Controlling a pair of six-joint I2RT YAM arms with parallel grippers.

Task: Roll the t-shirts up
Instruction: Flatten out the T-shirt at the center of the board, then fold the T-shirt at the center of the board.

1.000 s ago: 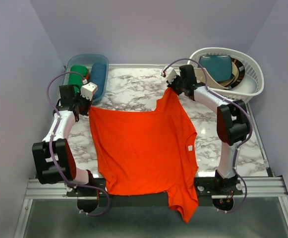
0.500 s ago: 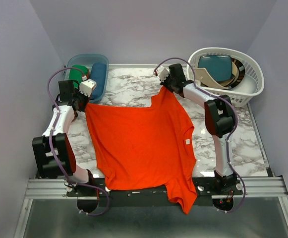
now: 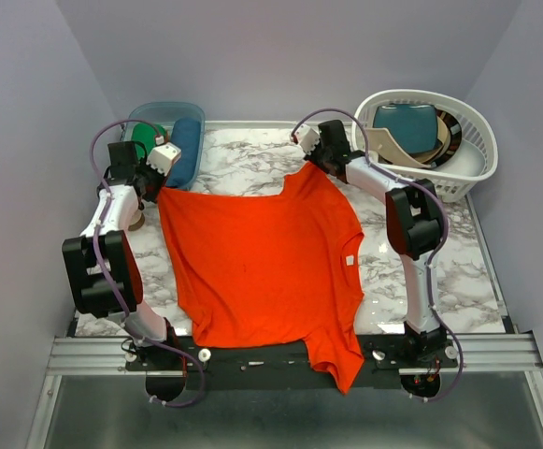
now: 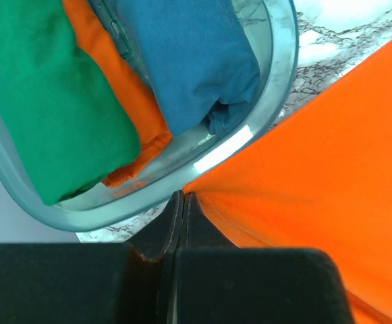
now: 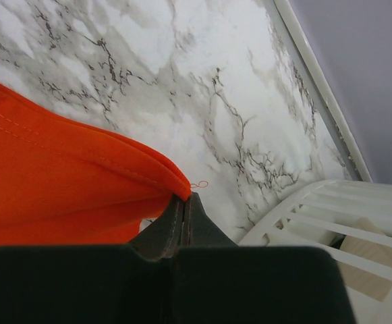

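While both grippers pinch the far corners of the orange-red t-shirt (image 3: 262, 271), you are, as I judge it, spreading it flat before any rolling begins. The left gripper (image 4: 182, 200) is clamped on the shirt's far-left corner, jaws pressed together with only a fold of cloth between them, just beside the rim of a clear bin (image 4: 276, 94). That bin holds a green roll (image 4: 40, 101), an orange roll (image 4: 125, 115) and a blue roll (image 4: 182, 61). The right gripper (image 5: 184, 200) is clamped the same way on the far-right corner, above the marble table (image 5: 202, 81) and near a white laundry basket (image 3: 467, 173).

The shirt lies across the middle of the table, its far edge stretched between the two grippers. Its near part hangs over the table's near edge, right of centre.

To do this step well, level the two corners: the right one sits farther back than the left, so the far edge runs at a slant. Draw them apart only until that edge is straight, not taut enough to slip from a pinch. Carry the left corner clear of the bin rim so it cannot snag. Bring the whole shirt far enough back that the hanging part comes onto the marble, then lower both corners together before letting go.
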